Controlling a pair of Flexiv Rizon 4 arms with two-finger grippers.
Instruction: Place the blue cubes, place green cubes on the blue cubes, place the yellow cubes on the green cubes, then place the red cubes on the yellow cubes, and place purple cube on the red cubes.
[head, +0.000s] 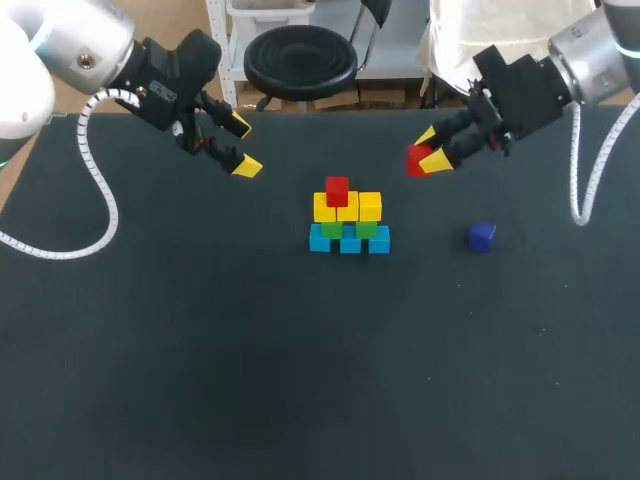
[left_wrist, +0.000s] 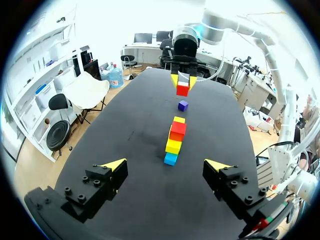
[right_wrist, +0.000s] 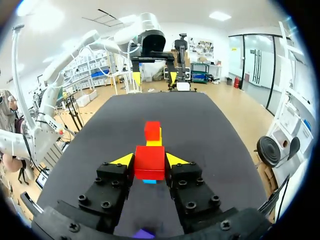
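Observation:
A stack (head: 348, 220) stands mid-table: a row of blue cubes (head: 349, 240) at the base, green cubes (head: 348, 229) on them, yellow cubes (head: 347, 207) above, and one red cube (head: 337, 190) on top at the stack's left. My right gripper (head: 430, 152) hovers up and to the right of the stack, shut on a second red cube (right_wrist: 149, 162), which fills the gap between its fingers. A purple cube (head: 482, 236) lies alone on the table right of the stack. My left gripper (head: 241, 146) hangs open and empty to the upper left of the stack (left_wrist: 175, 140).
The black table top (head: 200, 350) is bare in front of the stack and to its left. The left arm's white cable (head: 95, 200) loops over the table's left part. The right arm's cable (head: 590, 180) hangs near the right edge.

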